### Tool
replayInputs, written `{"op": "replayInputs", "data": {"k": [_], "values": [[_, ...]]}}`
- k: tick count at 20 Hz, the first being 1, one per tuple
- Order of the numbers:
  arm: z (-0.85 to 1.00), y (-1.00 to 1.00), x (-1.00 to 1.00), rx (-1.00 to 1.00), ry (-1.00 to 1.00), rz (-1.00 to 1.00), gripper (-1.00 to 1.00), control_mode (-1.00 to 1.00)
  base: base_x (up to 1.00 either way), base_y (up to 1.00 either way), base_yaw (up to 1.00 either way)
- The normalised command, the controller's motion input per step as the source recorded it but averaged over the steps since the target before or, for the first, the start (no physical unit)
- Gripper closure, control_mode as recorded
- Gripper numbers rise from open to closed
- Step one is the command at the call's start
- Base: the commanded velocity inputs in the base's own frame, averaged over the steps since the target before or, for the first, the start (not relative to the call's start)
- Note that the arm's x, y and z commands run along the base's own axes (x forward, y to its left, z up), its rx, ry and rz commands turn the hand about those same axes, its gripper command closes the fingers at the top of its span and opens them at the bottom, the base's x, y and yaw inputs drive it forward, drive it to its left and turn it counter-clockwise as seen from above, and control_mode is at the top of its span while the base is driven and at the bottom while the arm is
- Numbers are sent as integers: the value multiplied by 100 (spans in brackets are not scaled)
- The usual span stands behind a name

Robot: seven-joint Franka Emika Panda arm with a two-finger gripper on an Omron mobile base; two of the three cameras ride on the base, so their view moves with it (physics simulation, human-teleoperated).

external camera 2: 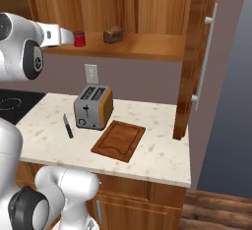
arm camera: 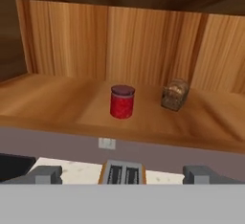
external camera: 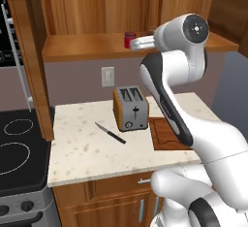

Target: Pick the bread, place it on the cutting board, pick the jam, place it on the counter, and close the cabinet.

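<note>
Nothing done yet: bread (arm camera: pixel 174 94) and jam (arm camera: pixel 122 102) on the cabinet (external camera 2: pixel 199 47) shelf, cutting board (external camera 2: pixel 118 140) bare, pincer (arm camera: pixel 123 174) wide open, holding nothing.

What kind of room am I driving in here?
A home kitchen, by the look: a toaster on a speckled counter, a stovetop beside it, and an open wall cabinet holding jam and bread.
</note>
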Motion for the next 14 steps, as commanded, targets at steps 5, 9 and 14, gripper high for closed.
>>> {"op": "replayInputs", "data": {"k": [5, 9, 14], "values": [[7, 22, 5, 0, 0, 0, -100, -100, 0, 0, 0], [10, 18, 7, 0, 0, 0, -100, -100, 0, 0, 0], [13, 12, 9, 0, 0, 0, -100, -100, 0, 0, 0]]}}
